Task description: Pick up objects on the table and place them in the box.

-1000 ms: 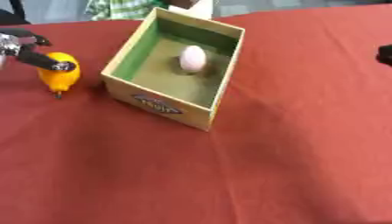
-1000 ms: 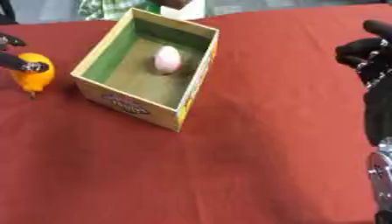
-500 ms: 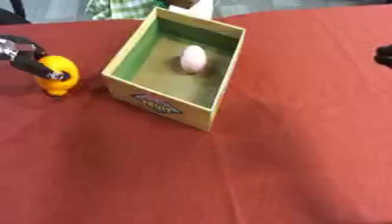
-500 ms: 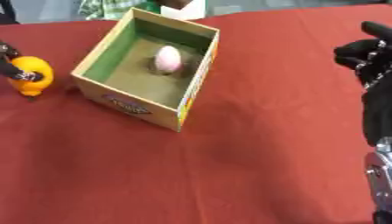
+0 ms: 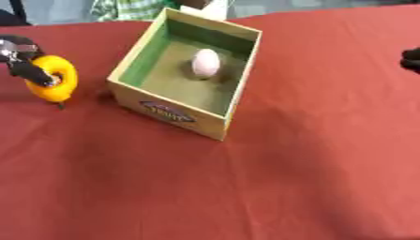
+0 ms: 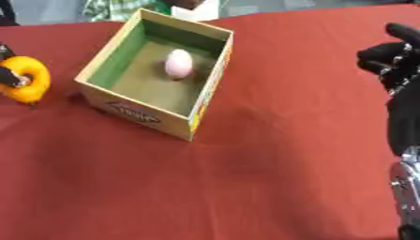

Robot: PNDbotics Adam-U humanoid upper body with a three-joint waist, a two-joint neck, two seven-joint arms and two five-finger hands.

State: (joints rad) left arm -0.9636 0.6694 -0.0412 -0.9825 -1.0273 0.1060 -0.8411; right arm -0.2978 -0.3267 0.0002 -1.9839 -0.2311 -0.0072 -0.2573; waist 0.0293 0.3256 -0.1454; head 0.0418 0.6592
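A yellow, rounded object (image 5: 54,78), possibly a toy fruit with a small dark tip at its underside, is held at the left edge of the scene by the left hand (image 5: 23,63), whose dark fingers are curled across its front. The object is seen resting on the red cloth of the bench (image 5: 246,187), with a shadow beneath it, and it lies beside the left wall of the open cardboard box (image 5: 170,111) but apart from it. Inside the box, on the greenish floor near the far wall, a pale pink egg-shaped object (image 5: 206,63) is already resting. The right hand (image 6: 392,60) is held idle at the right edge, above the bench, its fingers partly bent and nothing gripped. The step in hand is judged to be the carrying of the yellow object over the near left wall and into the box. Several risks can be foreseen. If the object is not raised high enough, the wall may be struck and the light box pushed or tipped across the cloth. Since only part of the object is covered by the fingers, it may slip during the lift and roll away. If it is released above the egg-shaped object, that one may be knocked, so release is better aimed at the bare near floor of the box.
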